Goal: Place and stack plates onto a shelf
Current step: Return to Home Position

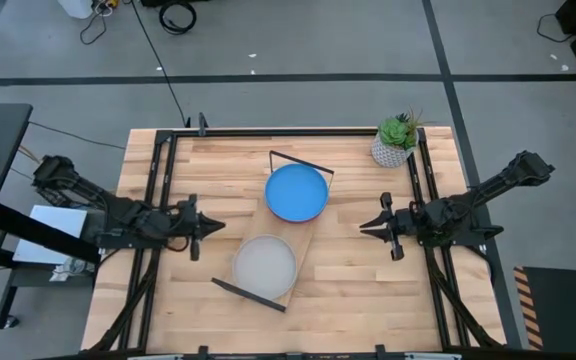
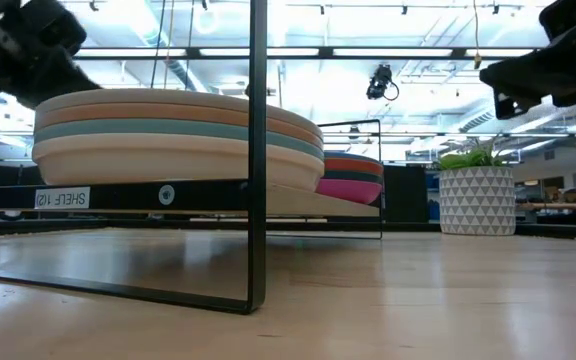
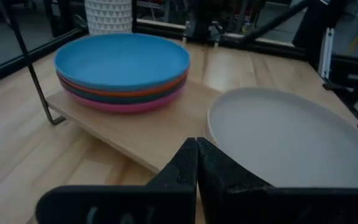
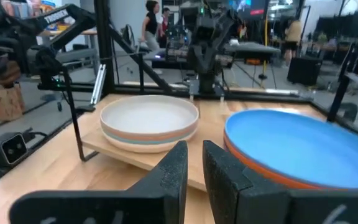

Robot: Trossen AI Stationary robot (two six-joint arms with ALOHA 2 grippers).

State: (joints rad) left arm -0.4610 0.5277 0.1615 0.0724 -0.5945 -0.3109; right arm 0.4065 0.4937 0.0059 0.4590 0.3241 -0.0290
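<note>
The shelf [image 1: 305, 236] lies slantwise in the middle of the table, a light-wood board with black wire frames at both short ends. Two stacks of plates rest on it. The far stack is topped by the bright blue plate [image 1: 296, 193] [image 3: 122, 59] [image 4: 303, 146], with orange, teal and magenta under it. The near stack is topped by a pale grey plate [image 1: 264, 268] [image 3: 284, 140] [image 4: 149, 118]. My left gripper [image 1: 218, 228] [image 3: 196, 163] hovers shut, left of the shelf. My right gripper [image 1: 361, 227] [image 4: 194, 165] hovers right of it, fingers narrowly open.
A white patterned plant pot [image 1: 396, 143] [image 2: 476, 200] stands at the table's far right corner. Black rails [image 1: 158, 200] run along the left and right table edges. The shelf's near wire frame [image 2: 258, 150] stands upright close to the low camera. People move in the room behind.
</note>
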